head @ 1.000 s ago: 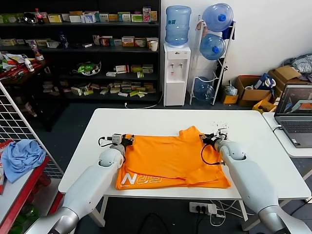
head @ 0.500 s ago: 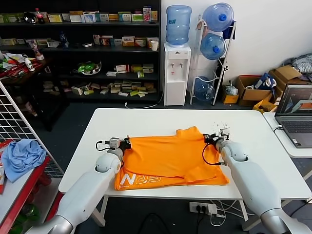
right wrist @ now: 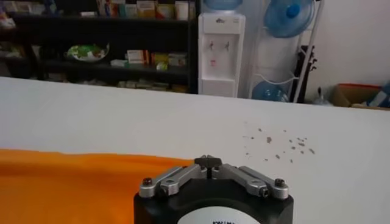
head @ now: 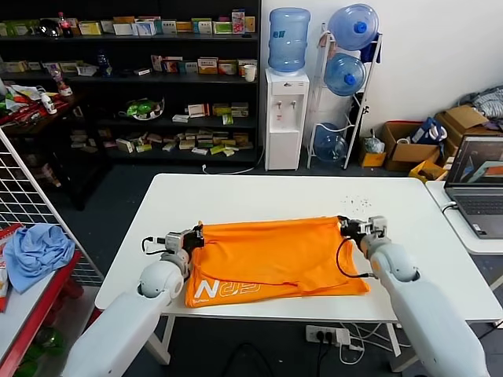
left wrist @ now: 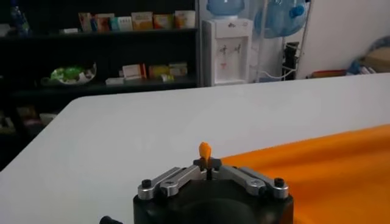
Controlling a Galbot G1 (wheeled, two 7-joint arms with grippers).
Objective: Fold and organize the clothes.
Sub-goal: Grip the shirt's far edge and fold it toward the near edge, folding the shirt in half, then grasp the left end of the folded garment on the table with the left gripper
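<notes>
The bright orange T-shirt (head: 275,255) lies folded and spread flat on the white table (head: 259,192), with white lettering (head: 228,289) at its front left. My left gripper (head: 195,233) is shut on the shirt's far left corner; in the left wrist view (left wrist: 206,163) a tip of orange fabric (left wrist: 205,149) pokes up between the closed fingers. My right gripper (head: 344,225) is shut at the far right corner; in the right wrist view (right wrist: 208,161) the orange fabric (right wrist: 73,182) runs up to the closed fingertips. Both grippers are raised a little above the table.
A laptop (head: 479,184) stands on a side table at the right. A light blue cloth (head: 35,251) lies on the rack at the left. A water dispenser (head: 285,118) and shelves stand behind the table. Small dark specks (head: 357,202) lie near the right gripper.
Both grippers moved apart and toward the table's front, drawing the shirt's far edge straight. The raised hump of fabric near the right gripper has flattened out.
</notes>
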